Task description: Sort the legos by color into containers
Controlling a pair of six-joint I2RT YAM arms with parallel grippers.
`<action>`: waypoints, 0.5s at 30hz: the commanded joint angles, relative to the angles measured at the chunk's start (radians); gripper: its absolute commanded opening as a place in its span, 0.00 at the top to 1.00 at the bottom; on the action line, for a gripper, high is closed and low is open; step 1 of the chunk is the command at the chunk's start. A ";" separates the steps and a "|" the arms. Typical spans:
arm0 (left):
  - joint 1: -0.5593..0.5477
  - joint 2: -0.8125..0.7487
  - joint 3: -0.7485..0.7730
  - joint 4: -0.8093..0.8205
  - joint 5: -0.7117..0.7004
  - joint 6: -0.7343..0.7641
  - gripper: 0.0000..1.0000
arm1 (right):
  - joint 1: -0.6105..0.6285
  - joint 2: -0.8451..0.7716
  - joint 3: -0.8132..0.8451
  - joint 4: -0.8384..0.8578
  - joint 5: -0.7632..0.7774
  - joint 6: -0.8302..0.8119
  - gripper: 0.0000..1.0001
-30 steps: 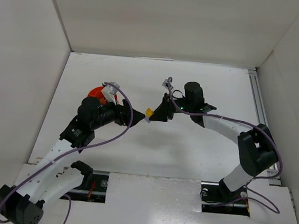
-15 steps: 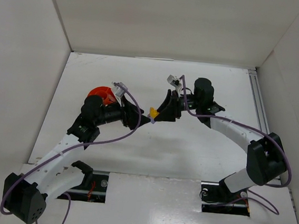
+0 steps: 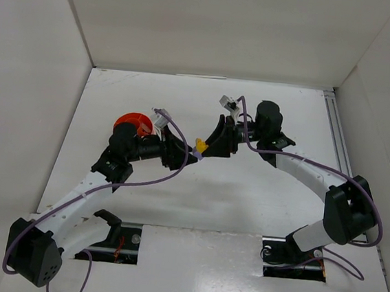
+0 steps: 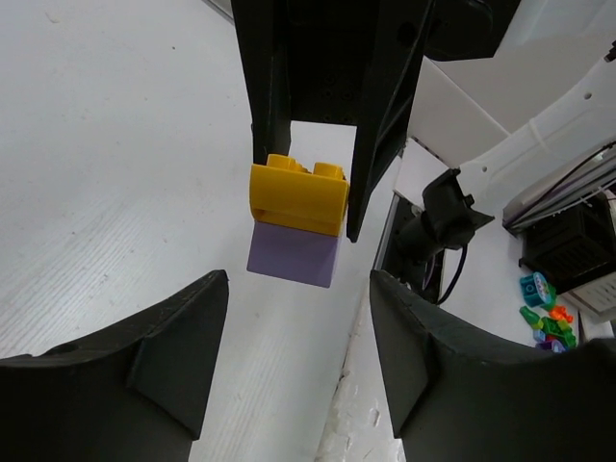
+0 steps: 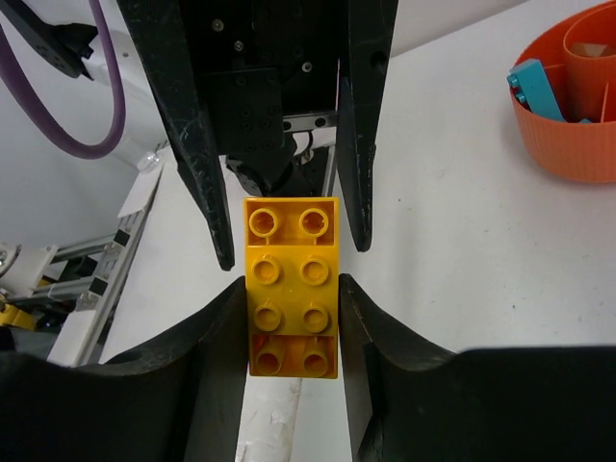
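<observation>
A yellow lego [image 5: 292, 289] with a purple lego [image 4: 294, 255] stuck under it hangs above the table's middle, and my right gripper [image 5: 292, 298] is shut on the yellow one's sides. My left gripper [image 4: 298, 289] faces it tip to tip and is open. Its fingers [image 5: 197, 173] flank the far end of the yellow lego [image 3: 199, 145] with small gaps on both sides. The orange-red bowl [image 3: 131, 122] stands on the table behind the left wrist. A teal lego [image 5: 534, 82] lies in this bowl [image 5: 568, 144].
White walls close in the table [image 3: 245, 199] on the left, back and right. The right arm's base and cables [image 4: 443, 217] rise at the near edge. Several small coloured legos [image 4: 547, 318] lie beside a black box beyond that edge.
My left arm reached right until its fingers came round the held legos, and its jaws narrowed. The right gripper moved well up and slightly right with the legos, still shut.
</observation>
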State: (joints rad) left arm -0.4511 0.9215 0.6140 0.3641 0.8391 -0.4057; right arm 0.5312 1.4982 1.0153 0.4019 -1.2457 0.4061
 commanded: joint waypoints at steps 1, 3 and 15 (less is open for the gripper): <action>-0.006 -0.001 0.015 0.064 0.038 0.021 0.44 | 0.007 -0.030 0.014 0.110 -0.027 0.030 0.81; -0.024 -0.001 0.015 0.064 0.028 0.021 0.47 | 0.016 -0.030 0.014 0.110 -0.027 0.030 0.81; -0.034 0.017 0.033 0.064 0.005 -0.001 0.54 | 0.047 -0.021 0.005 0.110 -0.018 0.011 0.82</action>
State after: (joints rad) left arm -0.4824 0.9470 0.6144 0.3706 0.8333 -0.4042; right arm 0.5571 1.4982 1.0153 0.4370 -1.2453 0.4351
